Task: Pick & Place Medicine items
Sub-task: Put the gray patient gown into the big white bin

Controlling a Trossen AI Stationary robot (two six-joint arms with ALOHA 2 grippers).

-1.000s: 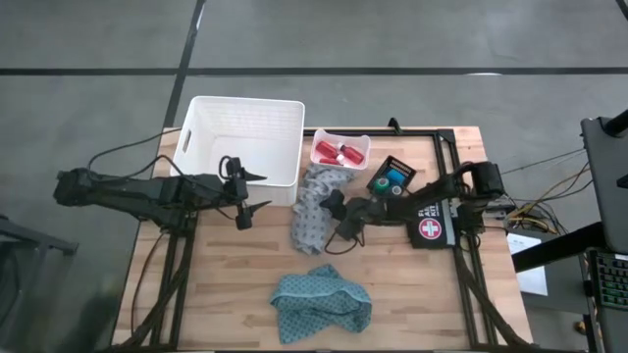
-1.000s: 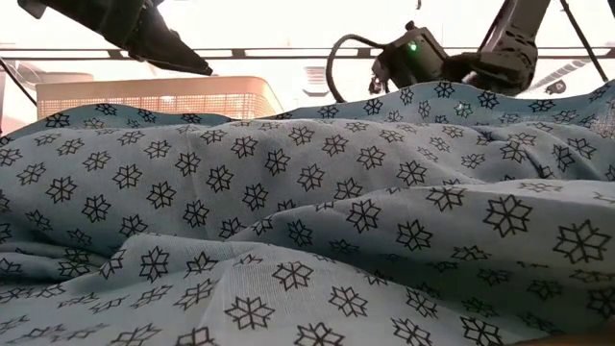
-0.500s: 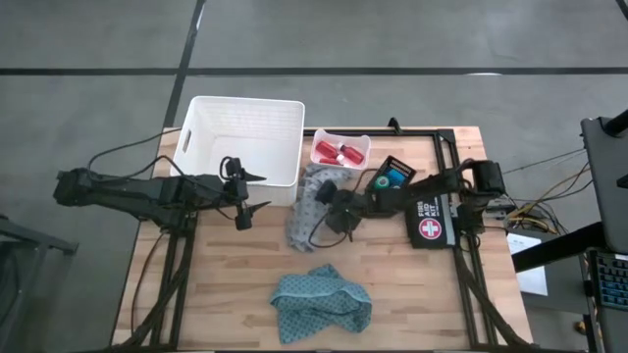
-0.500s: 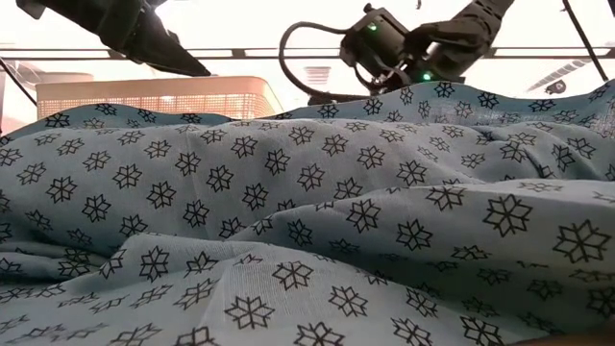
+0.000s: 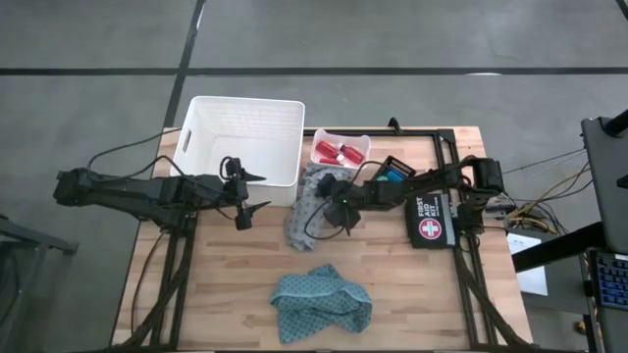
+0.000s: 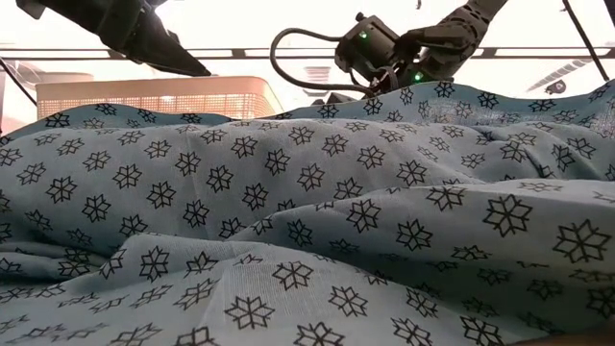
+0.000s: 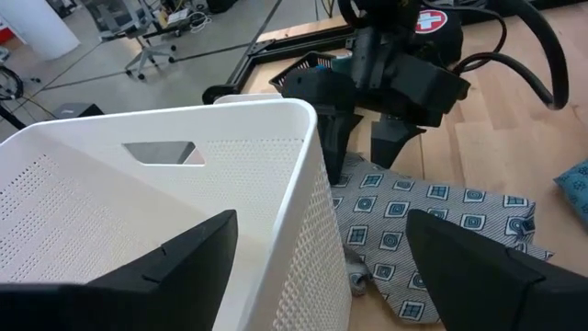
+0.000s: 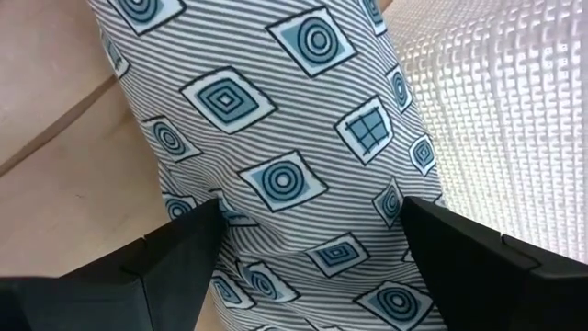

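Overhead on whole table (image 5: 245, 284), low view close behind teal cloth (image 6: 307, 221)

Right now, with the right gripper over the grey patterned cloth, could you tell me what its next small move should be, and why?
Probably lower the right gripper a little onto the grey patterned cloth and close. Its fingers are open, straddling the fabric beside the white basket, and the cloth lies bunched there. The left gripper waits open next to the basket.

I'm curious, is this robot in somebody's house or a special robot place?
Probably a robot lab or workshop, not a house. The wooden table stands on a bare grey concrete floor, and the left wrist view shows rolling chairs and equipment on open floor behind it.
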